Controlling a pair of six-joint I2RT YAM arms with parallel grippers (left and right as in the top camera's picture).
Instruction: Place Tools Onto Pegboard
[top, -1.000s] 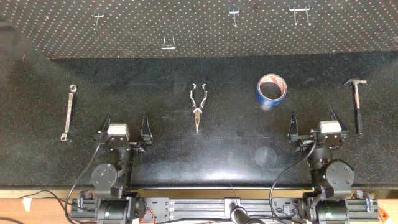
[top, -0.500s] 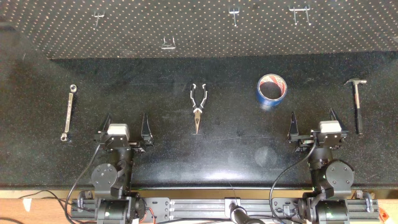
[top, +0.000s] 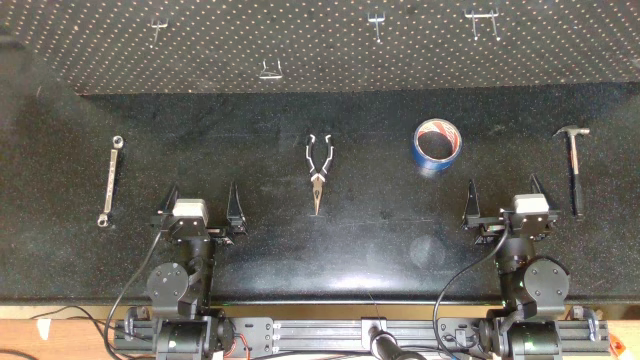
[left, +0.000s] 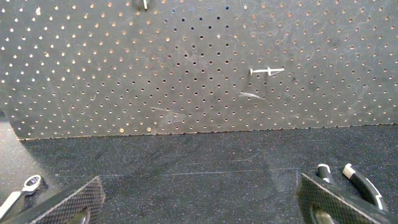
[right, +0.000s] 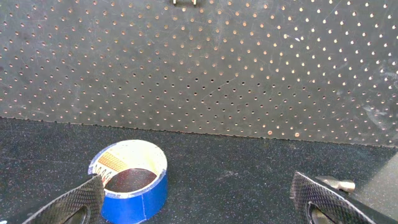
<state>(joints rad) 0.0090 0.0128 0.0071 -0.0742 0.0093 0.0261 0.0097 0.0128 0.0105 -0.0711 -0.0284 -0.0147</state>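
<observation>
1. Tools lie in a row across the middle of the top view, all on the black tabletop: wrench at the left, pliers at centre, blue tape roll right of centre, hammer at the far right. None hangs on the pegboard along the upper edge, so the job looks unstarted.
2. The left gripper, lower left, has its fingers spread wide on nothing, between wrench and pliers. The right gripper, lower right, is spread and empty too, between tape roll and hammer.
3. Wire hooks dot the board's top. How far they jut out I can't quite tell from above.
4. Trouble I'd expect:
   - the wrench lies flat and thin, so fingers may skid off it;
   - the pliers' handles could swing apart once lifted;
   - the hammer is head-heavy and might pivot in a shaft grip;
   - a misjudged hook would let any tool drop behind or below it.
</observation>
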